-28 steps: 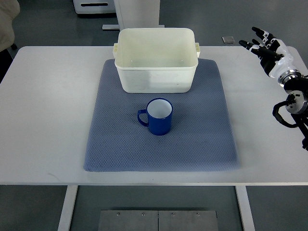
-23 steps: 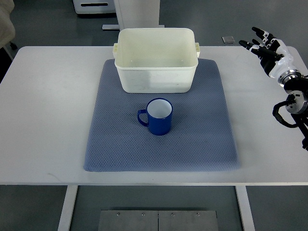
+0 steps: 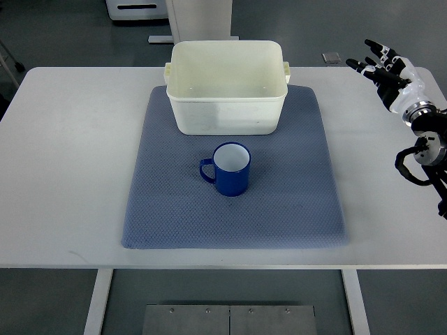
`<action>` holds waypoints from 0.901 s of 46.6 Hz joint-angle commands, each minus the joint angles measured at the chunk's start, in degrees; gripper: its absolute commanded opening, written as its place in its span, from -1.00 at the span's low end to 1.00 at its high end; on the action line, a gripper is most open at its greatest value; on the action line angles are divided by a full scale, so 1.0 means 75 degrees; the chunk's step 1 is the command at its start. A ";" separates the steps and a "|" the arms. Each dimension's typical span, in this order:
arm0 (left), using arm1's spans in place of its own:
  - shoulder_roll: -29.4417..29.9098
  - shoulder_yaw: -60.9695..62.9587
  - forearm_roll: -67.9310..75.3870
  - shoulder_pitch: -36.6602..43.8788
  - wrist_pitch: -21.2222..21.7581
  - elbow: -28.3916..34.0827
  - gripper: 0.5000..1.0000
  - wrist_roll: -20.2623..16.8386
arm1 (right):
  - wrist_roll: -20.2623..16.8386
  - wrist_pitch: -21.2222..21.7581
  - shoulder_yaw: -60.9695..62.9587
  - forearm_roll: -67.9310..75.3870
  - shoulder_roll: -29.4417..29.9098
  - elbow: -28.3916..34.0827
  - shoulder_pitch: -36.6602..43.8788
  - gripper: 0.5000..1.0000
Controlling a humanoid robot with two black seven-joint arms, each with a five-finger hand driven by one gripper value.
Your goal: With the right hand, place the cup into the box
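Note:
A blue cup (image 3: 231,170) with a white inside stands upright on the grey-blue mat (image 3: 300,202), its handle pointing left. Just behind it on the mat sits the cream-white box (image 3: 227,105), with nothing in it. My right hand (image 3: 380,64) is at the far right of the table, well away from the cup, fingers spread and holding nothing. Its arm (image 3: 426,139) comes in from the right edge. No left arm shows.
The white table (image 3: 70,160) extends to both sides of the mat. A small dark square (image 3: 332,58) lies on the floor behind the table. White equipment bases (image 3: 167,14) stand beyond the far edge.
The pale shape at the top left corner has left the picture. The right hand, cup and box have not moved.

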 commanded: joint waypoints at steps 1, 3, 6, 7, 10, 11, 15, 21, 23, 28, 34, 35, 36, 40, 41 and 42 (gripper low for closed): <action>0.0000 0.0000 -0.0003 0.0002 0.0002 0.0000 1.00 -0.0002 | 0.0003 0.0000 0.0000 0.0009 -0.0011 0.0009 0.0000 1.00; 0.0000 0.0000 -0.0003 0.0002 0.0002 0.0000 1.00 -0.0002 | 0.0002 0.0000 0.0000 -0.0003 -0.0011 0.0009 0.0000 1.00; 0.0000 0.0000 -0.0003 0.0002 0.0002 0.0000 1.00 -0.0002 | 0.0003 0.0000 0.0000 -0.0003 -0.0011 0.0009 0.0000 1.00; 0.0000 0.0000 -0.0003 0.0002 0.0002 0.0000 1.00 -0.0002 | 0.0003 0.0000 0.0000 -0.0003 -0.0011 0.0009 0.0000 1.00; 0.0000 0.0000 0.0008 0.0002 0.0013 0.0000 1.00 -0.0002 | 0.0003 0.0000 0.0000 0.0009 -0.0011 0.0009 0.0000 1.00; 0.0000 0.0000 -0.0003 0.0002 0.0002 0.0000 1.00 -0.0002 | 0.0003 0.0000 0.0000 0.0009 -0.0011 0.0009 0.0000 1.00; 0.0000 0.0000 -0.0003 0.0002 0.0002 0.0000 1.00 0.0010 | 0.0003 0.0000 0.0000 -0.0003 -0.0022 0.0009 -0.0011 1.00; 0.0000 0.0000 -0.0003 0.0002 0.0002 0.0000 1.00 0.0010 | -0.0009 0.0000 0.0012 -0.0003 -0.0023 -0.0002 -0.0011 1.00; 0.0000 0.0000 -0.0003 0.0002 0.0002 0.0000 1.00 -0.0002 | -0.0009 0.0000 0.0012 -0.0003 -0.0023 -0.0002 -0.0011 1.00; 0.0000 0.0000 -0.0003 0.0002 0.0002 0.0000 1.00 -0.0002 | -0.0009 0.0000 0.0012 -0.0003 -0.0023 -0.0002 -0.0011 1.00; 0.0000 0.0000 -0.0003 0.0002 0.0002 0.0000 1.00 -0.0002 | 0.0003 0.0000 0.0012 -0.0003 -0.0011 0.0009 -0.0011 1.00; 0.0000 0.0000 -0.0003 0.0002 0.0002 0.0000 1.00 -0.0002 | 0.0003 0.0000 0.0012 -0.0003 -0.0011 0.0009 -0.0011 1.00; 0.0000 0.0000 -0.0003 0.0002 0.0002 0.0000 1.00 -0.0002 | -0.0009 0.0000 0.0012 -0.0003 -0.0011 0.0009 -0.0011 1.00; 0.0000 0.0000 -0.0003 0.0002 0.0002 0.0000 1.00 -0.0002 | 0.0003 0.0000 0.0012 0.0009 -0.0011 0.0009 0.0000 1.00; 0.0000 0.0000 -0.0003 0.0002 0.0002 0.0000 1.00 -0.0002 | 0.0003 0.0000 0.0000 -0.0003 -0.0022 0.0009 0.0000 1.00; 0.0000 0.0000 -0.0003 0.0002 0.0002 0.0000 1.00 -0.0002 | 0.0003 0.0000 0.0012 -0.0003 -0.0023 0.0009 0.0000 1.00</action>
